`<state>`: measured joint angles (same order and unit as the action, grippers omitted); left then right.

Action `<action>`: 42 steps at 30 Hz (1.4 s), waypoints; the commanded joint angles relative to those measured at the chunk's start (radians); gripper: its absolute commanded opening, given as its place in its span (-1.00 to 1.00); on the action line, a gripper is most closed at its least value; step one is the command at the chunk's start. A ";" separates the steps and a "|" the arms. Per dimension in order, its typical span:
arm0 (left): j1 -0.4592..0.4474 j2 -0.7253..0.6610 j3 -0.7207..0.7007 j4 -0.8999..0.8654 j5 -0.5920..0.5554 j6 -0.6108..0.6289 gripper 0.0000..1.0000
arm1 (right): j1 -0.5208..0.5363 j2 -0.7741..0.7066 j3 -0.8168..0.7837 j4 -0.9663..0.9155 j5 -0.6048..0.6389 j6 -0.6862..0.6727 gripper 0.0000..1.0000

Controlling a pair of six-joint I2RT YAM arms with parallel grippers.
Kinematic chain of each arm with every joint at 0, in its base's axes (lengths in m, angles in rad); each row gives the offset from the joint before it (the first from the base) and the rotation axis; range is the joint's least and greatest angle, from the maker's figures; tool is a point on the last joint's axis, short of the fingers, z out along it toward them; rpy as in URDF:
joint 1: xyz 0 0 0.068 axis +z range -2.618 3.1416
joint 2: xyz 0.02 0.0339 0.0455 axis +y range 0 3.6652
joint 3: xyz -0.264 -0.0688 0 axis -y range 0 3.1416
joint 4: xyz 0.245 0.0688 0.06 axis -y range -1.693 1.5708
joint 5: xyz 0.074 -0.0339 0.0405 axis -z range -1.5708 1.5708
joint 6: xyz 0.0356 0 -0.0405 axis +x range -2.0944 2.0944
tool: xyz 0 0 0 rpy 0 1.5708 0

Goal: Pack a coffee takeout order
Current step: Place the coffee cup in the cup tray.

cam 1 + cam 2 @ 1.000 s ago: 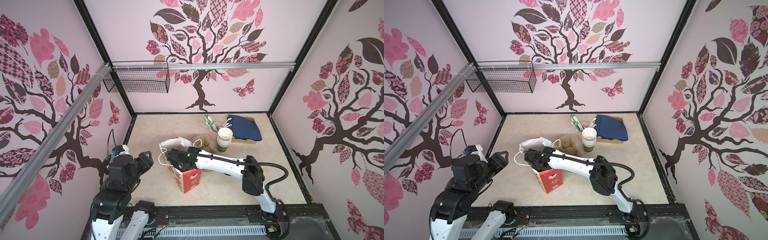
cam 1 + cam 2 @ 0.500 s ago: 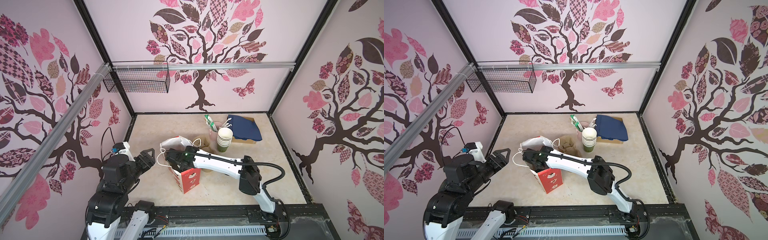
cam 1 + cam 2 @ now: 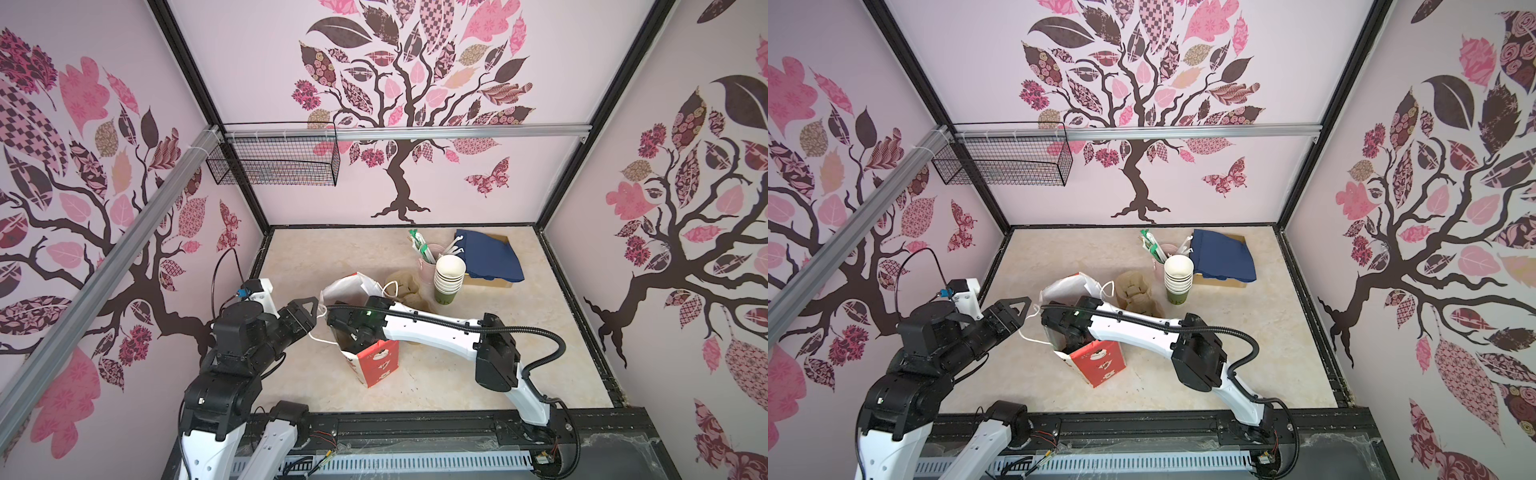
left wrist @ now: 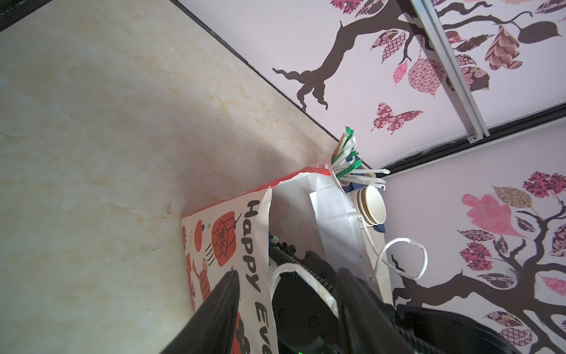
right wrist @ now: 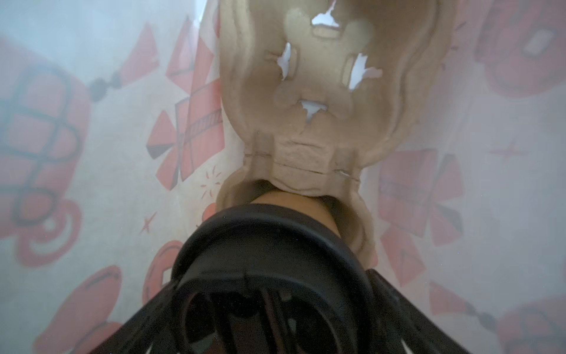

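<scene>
The step in hand appears to be seating the loaded carrier in the bag.

The left gripper [image 4: 288, 275] stands about half open at the near-left rim of the red-and-white printed paper gift bag [image 3: 376, 363]. Its fingers [image 4: 220, 309] straddle the bag wall and a white cord handle [image 4: 401, 260] without clamping either. Hold the rim spread.

Inside the bag, the right gripper [image 5: 272, 303] flanks the round black plastic lid [image 5: 269, 233] of the small paper cup [image 5: 291, 203]. The cup sits in one pocket of the tan moulded-pulp two-cup carrier [image 5: 306, 153]. Whether the right fingers [image 5: 398, 309] press the lid cannot be told. Withdraw straight up, clear of lid and handles.

The navy napkin [image 3: 490, 257] lies far right on a brown cardboard box [image 3: 494, 282], not yet packed.

The beige marble-patterned tabletop [image 3: 457, 374] looks flat and matte. Beyond it, pale pink walls with a tree decal [image 3: 399, 124] and a black wire basket [image 3: 274, 162] enclose the cell.
</scene>
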<state>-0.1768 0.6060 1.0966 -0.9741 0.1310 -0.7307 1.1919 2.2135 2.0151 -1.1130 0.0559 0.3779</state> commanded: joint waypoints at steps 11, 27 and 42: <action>-0.001 0.008 0.043 -0.040 0.085 0.034 0.22 | -0.002 0.121 -0.105 0.006 0.001 0.006 0.77; -0.002 0.002 -0.009 -0.058 0.055 0.048 -0.61 | -0.008 0.187 -0.310 0.095 0.021 -0.028 0.65; -0.002 -0.009 -0.044 -0.061 0.006 0.049 -1.00 | -0.011 0.229 -0.323 0.108 0.008 -0.047 0.65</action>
<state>-0.1768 0.6098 1.0824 -1.0359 0.1547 -0.6849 1.1881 2.1704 1.8736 -0.9596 0.0437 0.3531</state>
